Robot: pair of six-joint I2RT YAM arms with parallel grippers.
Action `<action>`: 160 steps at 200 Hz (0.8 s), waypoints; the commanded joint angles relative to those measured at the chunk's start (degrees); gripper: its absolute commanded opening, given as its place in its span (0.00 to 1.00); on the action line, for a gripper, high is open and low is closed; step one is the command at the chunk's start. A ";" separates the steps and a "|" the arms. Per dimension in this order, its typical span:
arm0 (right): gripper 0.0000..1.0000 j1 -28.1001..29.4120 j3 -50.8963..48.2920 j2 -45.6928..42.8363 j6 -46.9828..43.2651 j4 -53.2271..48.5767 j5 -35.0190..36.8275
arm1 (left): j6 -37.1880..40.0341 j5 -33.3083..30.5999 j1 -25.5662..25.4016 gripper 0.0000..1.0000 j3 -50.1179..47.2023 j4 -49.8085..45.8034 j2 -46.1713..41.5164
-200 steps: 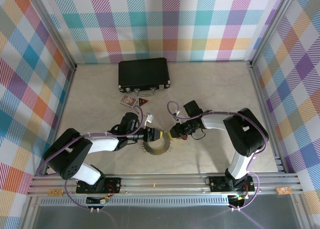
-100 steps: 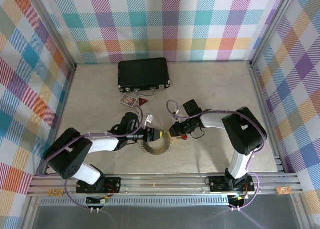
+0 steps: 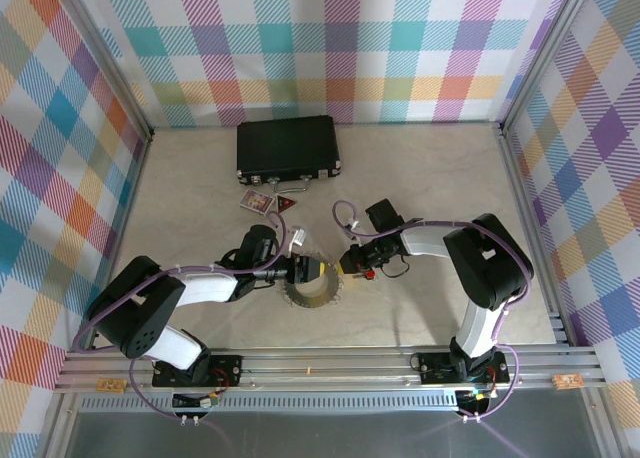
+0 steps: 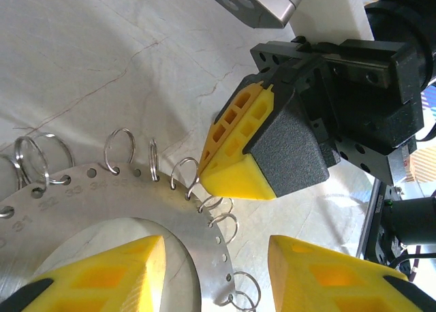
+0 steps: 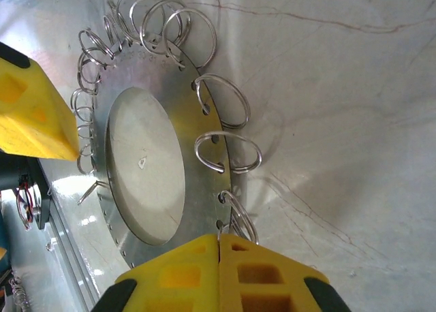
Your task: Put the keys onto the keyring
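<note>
Marble tabletop: keyring between spread left tool and pressed-together right tool.

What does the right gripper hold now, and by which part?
The right gripper, jaws shut, seems to pinch one wire loop on the keyring rim.

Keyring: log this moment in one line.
keyring: flat on table | left gripper: open, straddling its rim | right gripper: shut at its rim

Keyring — flat silver disc rimmed with small wire rings, lying on table.
</note>
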 commanded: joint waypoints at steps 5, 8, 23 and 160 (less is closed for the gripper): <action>0.00 0.65 0.72 -3.03 -4.10 -2.00 -1.18 | -0.16 1.30 0.71 0.44 -0.96 2.24 0.27; 0.00 0.76 0.57 -3.44 -4.52 -2.18 -1.09 | -0.18 1.28 0.77 0.44 -0.97 2.31 0.21; 0.00 1.44 -0.05 -5.97 -7.20 -2.66 -0.75 | -0.24 1.37 0.78 0.44 -0.97 2.32 -0.41; 0.00 6.81 -6.56 -41.35 -12.68 11.94 -4.08 | 3.41 4.84 -2.40 0.39 -1.23 -2.96 -33.44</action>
